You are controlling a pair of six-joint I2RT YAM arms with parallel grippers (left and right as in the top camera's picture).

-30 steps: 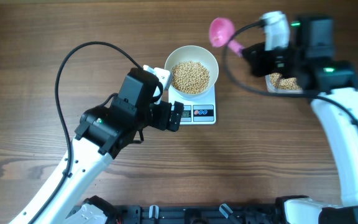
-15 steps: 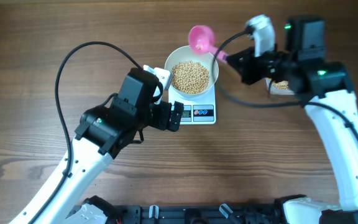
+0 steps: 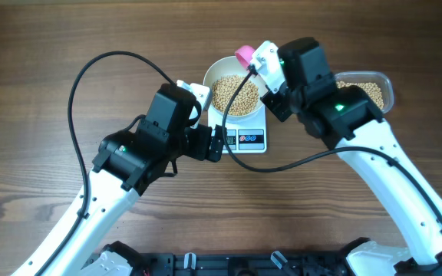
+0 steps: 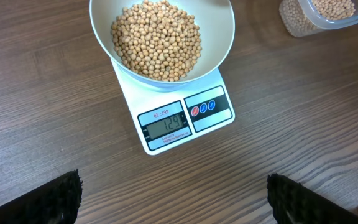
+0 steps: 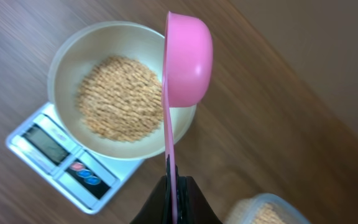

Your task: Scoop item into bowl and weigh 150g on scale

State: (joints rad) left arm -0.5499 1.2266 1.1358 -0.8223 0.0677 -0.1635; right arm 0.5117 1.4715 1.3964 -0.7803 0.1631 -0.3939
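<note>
Right tool [image 5: 176, 200] gripped pink plastic scoop [image 5: 188, 62] over round white bowl [image 4: 221, 43] of tan beans [image 4: 157, 40] on flat white scale [image 4: 188, 122]; left tool [image 3: 218, 144] stood open.

Dark brown wood-grain table [image 3: 37, 46] fills all views; grain runs side to side from overhead. Light even, soft; shadows faint.
</note>
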